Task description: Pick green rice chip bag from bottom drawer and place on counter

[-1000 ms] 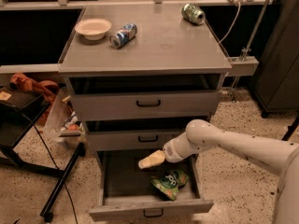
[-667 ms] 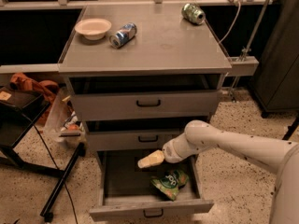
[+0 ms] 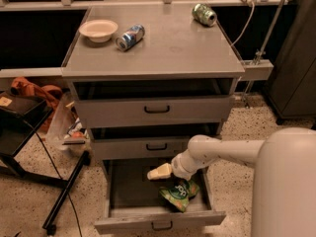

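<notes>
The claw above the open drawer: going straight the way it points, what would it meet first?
Probably the bare floor of the bottom drawer; the claw points down and a little left, away from the green bag. Depth is unclear.

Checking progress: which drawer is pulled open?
The bottom drawer, pulled far out with the green rice chip bag inside, unlike the top drawer and middle drawer. The pincer hovers over it.

gripper [image 3: 157, 173] above bottom drawer [image 3: 132, 194]; green rice chip bag [image 3: 178, 194] inside, front right
</notes>
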